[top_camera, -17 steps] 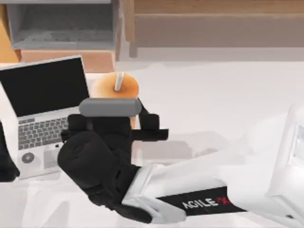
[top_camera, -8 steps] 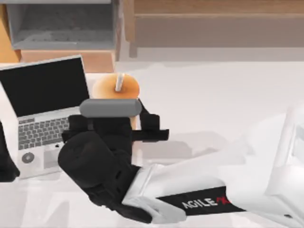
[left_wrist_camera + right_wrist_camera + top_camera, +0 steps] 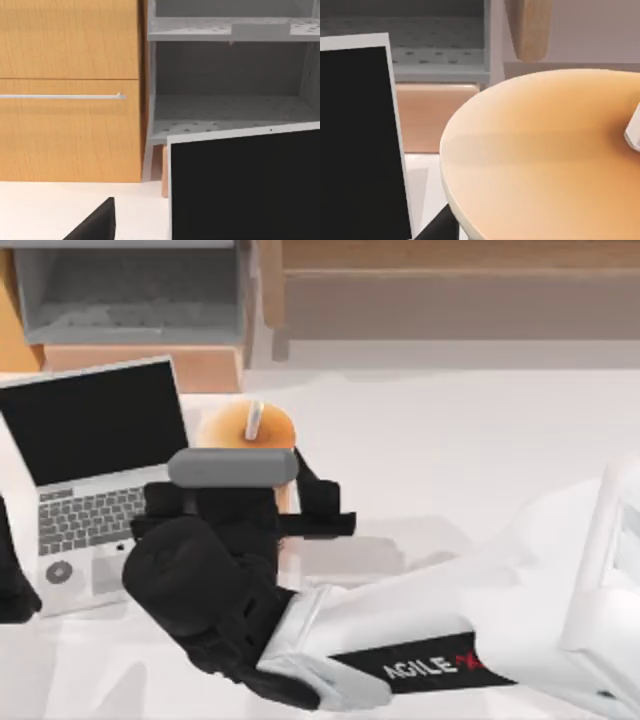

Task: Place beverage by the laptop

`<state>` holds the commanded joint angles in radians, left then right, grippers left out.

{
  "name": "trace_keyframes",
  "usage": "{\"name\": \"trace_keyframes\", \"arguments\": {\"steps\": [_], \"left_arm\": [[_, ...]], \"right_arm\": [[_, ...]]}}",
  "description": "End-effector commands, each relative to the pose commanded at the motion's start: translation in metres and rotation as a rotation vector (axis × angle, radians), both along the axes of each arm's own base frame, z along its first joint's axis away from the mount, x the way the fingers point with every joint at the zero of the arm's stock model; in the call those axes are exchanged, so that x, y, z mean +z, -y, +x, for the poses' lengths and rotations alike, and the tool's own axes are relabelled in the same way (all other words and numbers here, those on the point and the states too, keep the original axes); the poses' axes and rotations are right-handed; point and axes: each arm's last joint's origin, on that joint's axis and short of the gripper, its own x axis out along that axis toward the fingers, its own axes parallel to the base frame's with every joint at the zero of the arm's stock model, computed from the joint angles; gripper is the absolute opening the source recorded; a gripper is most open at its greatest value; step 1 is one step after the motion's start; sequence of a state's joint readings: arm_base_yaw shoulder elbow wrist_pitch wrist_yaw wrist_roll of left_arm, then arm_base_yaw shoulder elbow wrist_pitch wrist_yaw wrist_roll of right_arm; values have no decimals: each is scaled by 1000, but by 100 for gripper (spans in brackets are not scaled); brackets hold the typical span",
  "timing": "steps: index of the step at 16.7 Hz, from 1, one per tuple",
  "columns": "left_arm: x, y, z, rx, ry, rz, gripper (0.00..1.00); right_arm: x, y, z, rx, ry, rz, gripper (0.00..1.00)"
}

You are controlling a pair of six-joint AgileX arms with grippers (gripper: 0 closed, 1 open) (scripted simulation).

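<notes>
R gripper (image 3: 262, 502), jaws starting to open around the beverage (image 3: 245, 427) just beside the laptop (image 3: 95, 470): best set down upright on surface, w/o nudging screen.

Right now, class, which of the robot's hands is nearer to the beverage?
The right. The right hand is at the beverage, just right of the laptop; the left hand sits at the table's left edge, beyond the laptop.

We seem to be in a rendered office or study: a white table (image 3: 450, 430) carries an open laptop (image 3: 90, 470); behind it we see a wooden drawer cabinet (image 3: 70, 90) and grey shelving (image 3: 230, 80).
</notes>
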<state>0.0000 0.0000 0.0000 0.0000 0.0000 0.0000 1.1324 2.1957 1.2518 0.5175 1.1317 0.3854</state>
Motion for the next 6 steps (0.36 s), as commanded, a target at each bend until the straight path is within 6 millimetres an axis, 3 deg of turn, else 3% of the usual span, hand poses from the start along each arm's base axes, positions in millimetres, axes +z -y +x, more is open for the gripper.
{"name": "trace_keyframes", "arguments": {"steps": [6], "left_arm": [[0, 0, 0, 0, 0, 0, 100]], "right_arm": [[0, 0, 0, 0, 0, 0, 100]]}}
